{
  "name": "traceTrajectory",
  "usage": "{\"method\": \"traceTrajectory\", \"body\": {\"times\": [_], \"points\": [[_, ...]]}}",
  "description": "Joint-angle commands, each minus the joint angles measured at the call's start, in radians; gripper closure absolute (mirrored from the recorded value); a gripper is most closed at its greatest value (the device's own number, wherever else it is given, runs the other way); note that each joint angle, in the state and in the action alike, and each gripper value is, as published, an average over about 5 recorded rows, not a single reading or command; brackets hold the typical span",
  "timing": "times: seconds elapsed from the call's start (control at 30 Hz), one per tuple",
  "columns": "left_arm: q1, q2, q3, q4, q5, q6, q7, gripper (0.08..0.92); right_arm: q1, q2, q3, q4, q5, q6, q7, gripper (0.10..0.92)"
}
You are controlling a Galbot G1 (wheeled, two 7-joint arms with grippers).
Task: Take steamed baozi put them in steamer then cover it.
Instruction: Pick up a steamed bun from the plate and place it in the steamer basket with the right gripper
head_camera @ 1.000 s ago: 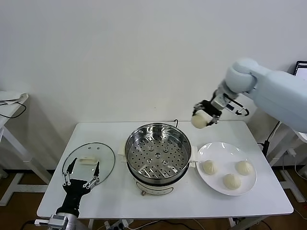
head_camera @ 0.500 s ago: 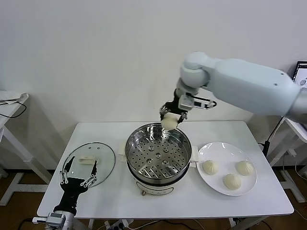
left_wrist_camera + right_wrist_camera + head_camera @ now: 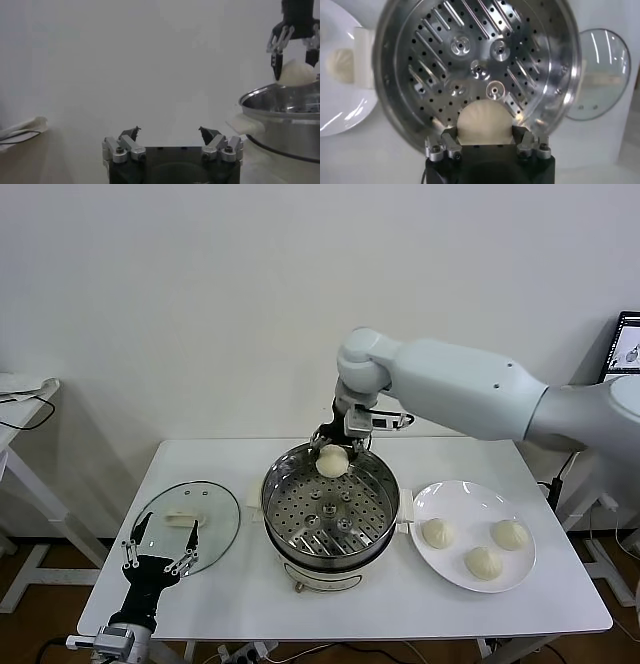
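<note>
The right gripper (image 3: 333, 452) pinches a small round cream pleated steamed baozi (image 3: 332, 461) in its jaws, above the twelve-o'clock rim of the shiny stainless-steel steamer (image 3: 330, 506). Its perforated tray lies directly beneath, toward six o'clock. The left gripper (image 3: 160, 548), jaws spread, hovers by the round clear glass cover (image 3: 186, 525) at nine o'clock.

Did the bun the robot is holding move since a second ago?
Yes. The right gripper carried the baozi leftward, from above the table's far edge behind the plate to over the steamer, above its far rim.
</note>
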State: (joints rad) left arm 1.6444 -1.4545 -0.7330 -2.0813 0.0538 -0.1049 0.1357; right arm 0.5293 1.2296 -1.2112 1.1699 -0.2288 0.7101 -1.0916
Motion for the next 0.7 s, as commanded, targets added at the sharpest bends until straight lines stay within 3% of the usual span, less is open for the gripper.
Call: {"method": "traceTrajectory", "body": {"times": [0.03, 0.6, 0.7], "points": [[-0.003, 0.002, 0.0, 0.001, -0.001, -0.001, 0.001, 0.177, -0.059, 0.04, 0.007, -0.058, -0.036, 0.017, 0.008, 0.313], [-0.008, -0.003, 0.007, 0.013, -0.001, -0.004, 0.001, 0.177, -0.085, 0.058, 0.014, -0.108, -0.063, -0.009, 0.008, 0.305], [-0.007, -0.003, 0.007, 0.015, -0.001, -0.006, 0.002, 0.177, -0.085, 0.061, 0.013, -0.107, -0.063, -0.017, 0.008, 0.264]]}}
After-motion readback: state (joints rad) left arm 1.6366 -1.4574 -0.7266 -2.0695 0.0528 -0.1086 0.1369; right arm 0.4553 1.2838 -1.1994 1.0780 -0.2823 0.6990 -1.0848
